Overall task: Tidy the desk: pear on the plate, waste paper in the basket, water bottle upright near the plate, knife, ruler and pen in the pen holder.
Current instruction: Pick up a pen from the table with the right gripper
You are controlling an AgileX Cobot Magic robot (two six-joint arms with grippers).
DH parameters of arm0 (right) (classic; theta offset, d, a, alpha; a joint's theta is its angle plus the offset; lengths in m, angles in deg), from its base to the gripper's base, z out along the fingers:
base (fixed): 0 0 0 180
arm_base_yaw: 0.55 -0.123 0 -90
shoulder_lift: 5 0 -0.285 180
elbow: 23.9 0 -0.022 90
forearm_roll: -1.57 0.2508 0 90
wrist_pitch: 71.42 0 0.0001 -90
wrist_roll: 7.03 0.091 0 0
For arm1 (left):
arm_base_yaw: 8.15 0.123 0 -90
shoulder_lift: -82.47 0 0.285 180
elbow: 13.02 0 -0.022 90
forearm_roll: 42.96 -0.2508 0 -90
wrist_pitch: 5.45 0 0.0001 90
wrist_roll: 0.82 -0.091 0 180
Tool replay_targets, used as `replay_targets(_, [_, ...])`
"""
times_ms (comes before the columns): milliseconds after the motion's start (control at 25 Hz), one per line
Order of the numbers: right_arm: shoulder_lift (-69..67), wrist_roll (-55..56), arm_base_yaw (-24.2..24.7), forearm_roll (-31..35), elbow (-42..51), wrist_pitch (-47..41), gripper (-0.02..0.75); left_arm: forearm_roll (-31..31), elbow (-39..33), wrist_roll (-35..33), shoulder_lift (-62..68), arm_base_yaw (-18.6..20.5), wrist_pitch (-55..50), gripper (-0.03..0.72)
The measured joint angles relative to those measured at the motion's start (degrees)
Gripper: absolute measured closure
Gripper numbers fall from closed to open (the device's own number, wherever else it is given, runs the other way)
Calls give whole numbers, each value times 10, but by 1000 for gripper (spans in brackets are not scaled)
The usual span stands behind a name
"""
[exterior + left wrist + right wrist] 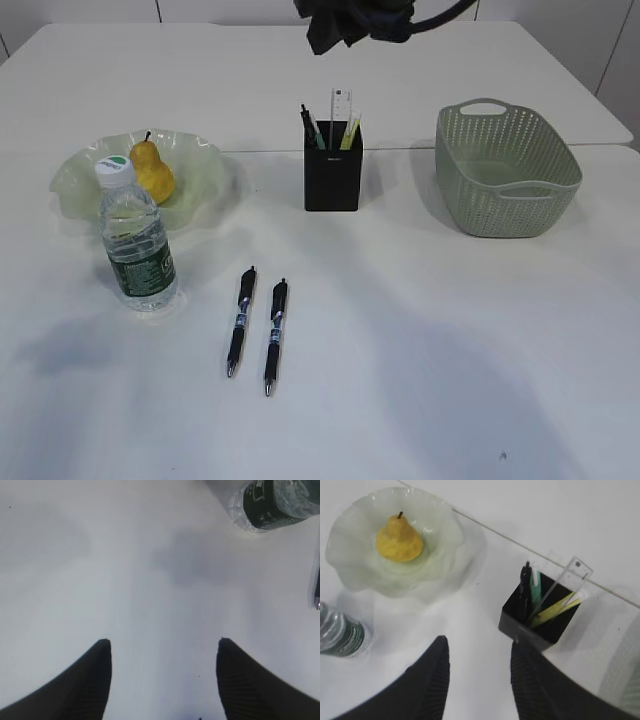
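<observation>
Two pens [257,319] lay on the desk [420,330], pear [152,170] sat in the plate [80,175], bottle [136,240] stood beside it, ruler [340,108] in the holder [333,168], left gripper [161,655] and right gripper [479,662] both open, empty.

the setting is a large, plain white tabletop [420,330] with a matte finish that fills nearly the whole frame. a thin dark seam [260,150] runs across the upper third of the frame, where two table sections meet edge to edge; the same seam shows as a fine diagonal line in the upper right of the right wrist view. the far section ends in rounded corners at the upper left and upper right. behind it, along the top edge, stands a pale wall of white panels [225,10] split by thin vertical joints. the light is soft and even, and broad, faint grey shadows lie across the lower half of the surface.
</observation>
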Motion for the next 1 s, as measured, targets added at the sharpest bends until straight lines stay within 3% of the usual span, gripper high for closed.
replay_targets(160, [25,56,-43,-66,38,-63,434,0,0,0,0,0,-6,222])
replay_targets(400, [29,130,-83,-82,77,-142,434,0,0,0,0,0,-14,222])
replay_targets(720, [10,294,-129,-83,81,-150,435,5,0,0,0,0,-14,222])
replay_targets(1000, [-71,428,-132,-71,81,-150,435,6,0,0,0,0,-14,222])
